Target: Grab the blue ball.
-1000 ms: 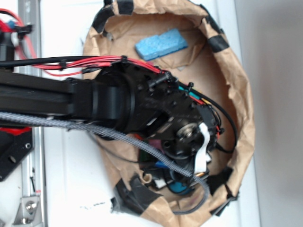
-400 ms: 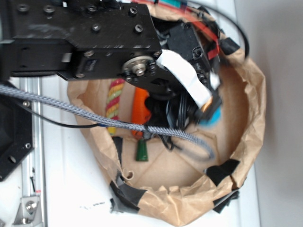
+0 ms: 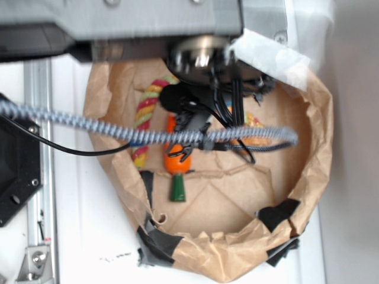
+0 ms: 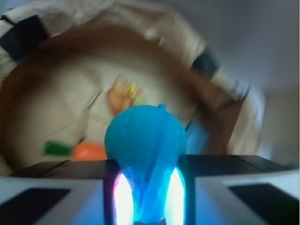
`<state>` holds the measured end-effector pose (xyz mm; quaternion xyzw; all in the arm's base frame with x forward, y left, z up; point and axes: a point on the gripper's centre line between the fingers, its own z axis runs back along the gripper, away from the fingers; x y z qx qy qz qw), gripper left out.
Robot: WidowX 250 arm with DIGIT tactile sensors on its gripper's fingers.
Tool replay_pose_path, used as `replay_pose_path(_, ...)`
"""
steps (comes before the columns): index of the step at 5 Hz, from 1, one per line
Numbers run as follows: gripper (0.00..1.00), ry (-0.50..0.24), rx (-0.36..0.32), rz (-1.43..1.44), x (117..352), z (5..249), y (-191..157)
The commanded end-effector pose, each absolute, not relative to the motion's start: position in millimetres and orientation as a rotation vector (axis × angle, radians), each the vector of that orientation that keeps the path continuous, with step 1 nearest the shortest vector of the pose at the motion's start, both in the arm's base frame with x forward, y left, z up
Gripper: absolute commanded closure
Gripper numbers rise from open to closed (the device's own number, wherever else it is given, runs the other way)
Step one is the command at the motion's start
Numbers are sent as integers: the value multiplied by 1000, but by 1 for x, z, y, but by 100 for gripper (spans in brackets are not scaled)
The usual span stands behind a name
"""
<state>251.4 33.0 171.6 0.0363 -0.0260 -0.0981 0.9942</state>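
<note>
A white desk (image 3: 89,225) carries a crumpled brown paper ring (image 3: 317,148) patched with black tape (image 3: 278,214). A metal rail (image 3: 38,195) runs along the desk's left edge. To the right lies a plain grey surface (image 3: 355,148), evenly lit

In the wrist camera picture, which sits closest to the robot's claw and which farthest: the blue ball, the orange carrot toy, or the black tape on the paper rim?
1. Blue ball: held in the gripper, centre.
2. Orange carrot toy: just behind, lower left, blurred.
3. Black tape: on the paper rim, far upper left.
</note>
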Motion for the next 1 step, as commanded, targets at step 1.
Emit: replay_pose_path(1,100,-50,57,247,252,187,6)
